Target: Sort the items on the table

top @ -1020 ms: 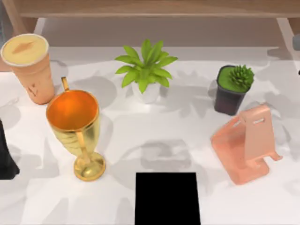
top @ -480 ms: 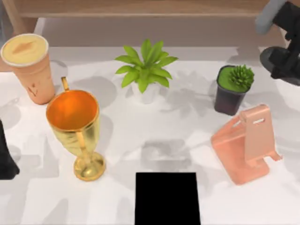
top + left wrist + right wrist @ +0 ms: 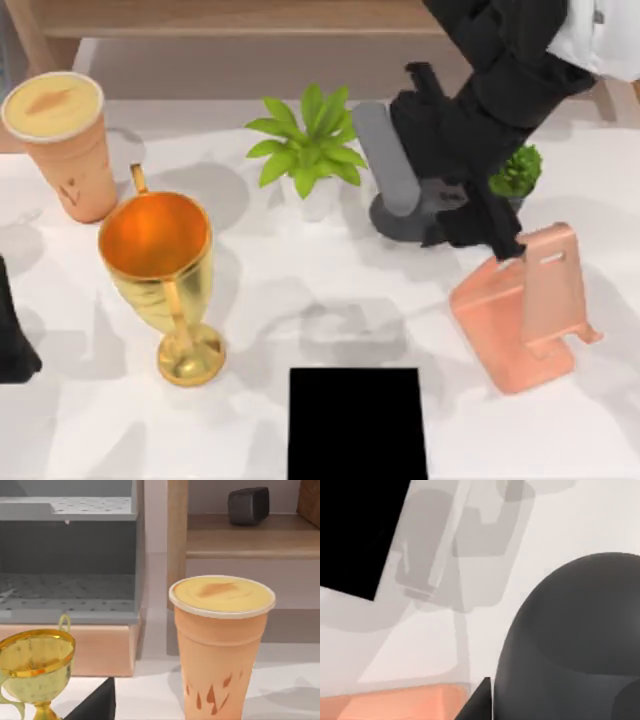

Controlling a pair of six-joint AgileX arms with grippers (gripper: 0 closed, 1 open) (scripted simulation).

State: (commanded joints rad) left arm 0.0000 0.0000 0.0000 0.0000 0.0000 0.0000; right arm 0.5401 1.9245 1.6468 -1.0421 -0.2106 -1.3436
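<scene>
Mouse in dark grey hangs under the right arm, clear of the desk, and the right pincer looks to be pinching it, though the fingers themselves are hidden by the arm's black body. In the right wrist view the mouse's rounded back sits close against the camera, with the black pad and an edge of the salmon phone stand on the desk beneath it. Seen from above, the stand lies just below the pincer, the leafy plant beside it toward the left, and the black pad well below.

I judge the step in hand to be the carry of the mouse toward that pad. The next move calls for swinging it down past the stand without clipping it, then lowering it flat before release.

Tan cup stands far from the pincer at the desk's left, beside the gold goblet. The left arm is parked at the left edge; its wrist view faces the cup.
</scene>
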